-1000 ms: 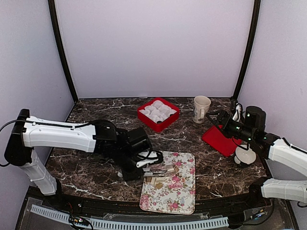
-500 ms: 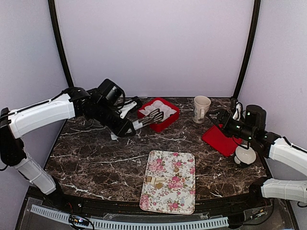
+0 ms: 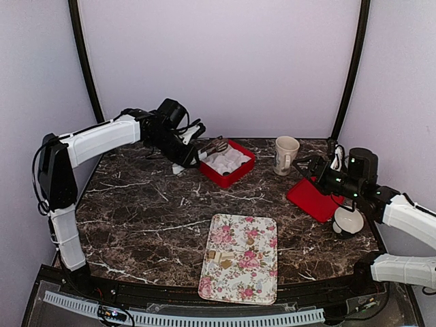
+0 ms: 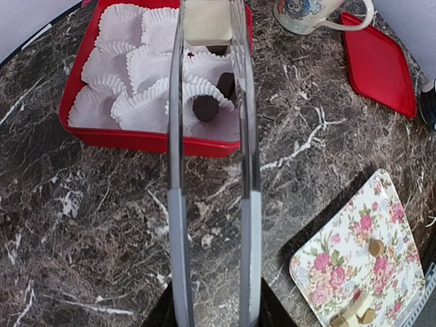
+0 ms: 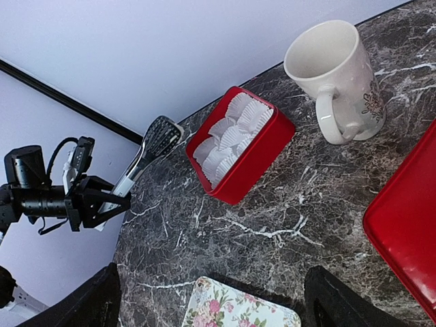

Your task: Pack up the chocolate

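On the dark marble table w/ white veins, the L arm is stretched far back to the red box. The R arm sits by the flat red lid.

Next biggest is the flowery tray, a rounded rectangle w/ pink roses, near the front edge. The red box is square and hard-looking, packed w/ white crinkly paper cups. A cream mug stands upright near the lid.

L gripper is closed round long shiny tongs. The tongs point away from the wrist at the box, long side running straight out. Their 2 tips are pinched on one chocolate – tan, squarish, smooth, flat face toward the wrist cam, no clear long side. It hangs over the box near one edge. R gripper has its fingers spread wide w/ nothing in them.

3 dark pieces – small, roundish – sit in cups in the box. A few tan pieces lie on the tray.
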Action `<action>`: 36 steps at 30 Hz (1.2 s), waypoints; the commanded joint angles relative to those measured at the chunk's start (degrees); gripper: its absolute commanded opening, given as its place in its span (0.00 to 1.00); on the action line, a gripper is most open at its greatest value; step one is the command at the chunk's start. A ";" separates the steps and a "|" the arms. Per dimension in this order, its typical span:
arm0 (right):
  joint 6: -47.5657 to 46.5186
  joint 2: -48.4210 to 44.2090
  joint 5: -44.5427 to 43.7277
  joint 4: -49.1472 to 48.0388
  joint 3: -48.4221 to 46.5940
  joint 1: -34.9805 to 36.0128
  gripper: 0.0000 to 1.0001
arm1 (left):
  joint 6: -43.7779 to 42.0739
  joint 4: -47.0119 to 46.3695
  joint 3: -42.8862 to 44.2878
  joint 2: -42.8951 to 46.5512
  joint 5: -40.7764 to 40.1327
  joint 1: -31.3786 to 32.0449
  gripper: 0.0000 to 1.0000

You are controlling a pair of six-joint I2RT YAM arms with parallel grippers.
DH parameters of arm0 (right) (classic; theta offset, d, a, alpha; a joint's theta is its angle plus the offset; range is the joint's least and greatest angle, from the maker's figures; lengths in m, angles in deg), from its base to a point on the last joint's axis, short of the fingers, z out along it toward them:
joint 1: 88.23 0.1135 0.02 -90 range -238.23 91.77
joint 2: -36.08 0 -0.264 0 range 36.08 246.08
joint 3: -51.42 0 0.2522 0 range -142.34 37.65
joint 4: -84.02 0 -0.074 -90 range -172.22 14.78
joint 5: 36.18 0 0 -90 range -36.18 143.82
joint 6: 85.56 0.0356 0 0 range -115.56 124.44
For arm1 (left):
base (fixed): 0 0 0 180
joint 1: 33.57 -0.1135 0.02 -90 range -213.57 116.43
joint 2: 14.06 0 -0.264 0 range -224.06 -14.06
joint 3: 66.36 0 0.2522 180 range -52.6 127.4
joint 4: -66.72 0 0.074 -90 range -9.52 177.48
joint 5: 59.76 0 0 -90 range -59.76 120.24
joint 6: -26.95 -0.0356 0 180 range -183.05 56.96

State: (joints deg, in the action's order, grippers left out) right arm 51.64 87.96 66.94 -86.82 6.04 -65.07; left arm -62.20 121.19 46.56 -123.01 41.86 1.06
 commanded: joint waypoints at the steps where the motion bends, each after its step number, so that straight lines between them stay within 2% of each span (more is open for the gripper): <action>1: -0.71 0.50 -0.56 -0.72 -1.47 -0.42 0.94 | -0.77 1.20 7.54 -3.73 0.99 -1.10 0.20; 6: -0.88 1.82 -0.43 -1.34 -1.67 -0.48 0.94 | -0.99 3.55 15.57 -11.19 1.72 -1.15 0.21; 13: -0.88 3.72 0.12 -2.47 -1.96 -0.65 0.94 | -0.90 3.43 21.26 -17.52 2.28 -1.32 0.23; 23: -0.78 5.46 0.67 -3.35 -2.00 -0.78 0.94 | -0.35 2.20 25.26 -24.21 3.88 -1.35 0.26; 36: -0.66 6.67 0.77 -3.60 -2.39 -1.01 0.94 | 1.26 0.45 27.64 -28.19 4.97 -1.87 0.34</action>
State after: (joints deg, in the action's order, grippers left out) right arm 51.47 94.36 67.49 -87.48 5.60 -65.69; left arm -61.94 123.38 71.26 -151.38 45.27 -0.27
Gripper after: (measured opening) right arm 0.939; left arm 0.337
